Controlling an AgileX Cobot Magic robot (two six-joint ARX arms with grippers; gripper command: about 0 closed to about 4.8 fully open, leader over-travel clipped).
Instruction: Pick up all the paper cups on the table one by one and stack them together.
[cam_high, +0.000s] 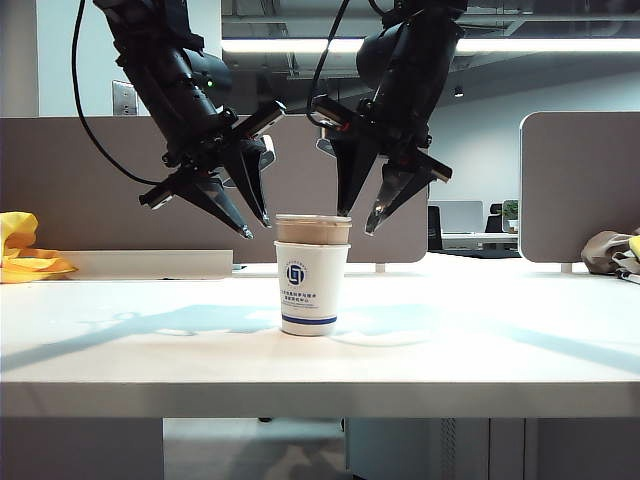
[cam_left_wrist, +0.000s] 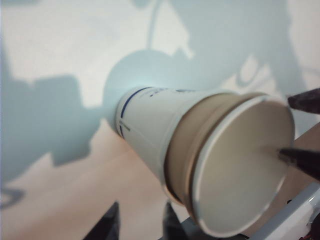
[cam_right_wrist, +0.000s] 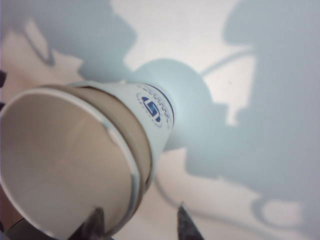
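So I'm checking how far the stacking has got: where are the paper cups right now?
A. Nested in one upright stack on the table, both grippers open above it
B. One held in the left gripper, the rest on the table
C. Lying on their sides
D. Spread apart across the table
A: the cups stand nested in one stack on the table, with the left gripper and right gripper open just above the rim, holding nothing.

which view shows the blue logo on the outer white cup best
The exterior view: the logo faces that camera, upright and centred on the outer white cup. The right wrist view shows it slanted and smaller. The left wrist view catches only its blue band and some text.
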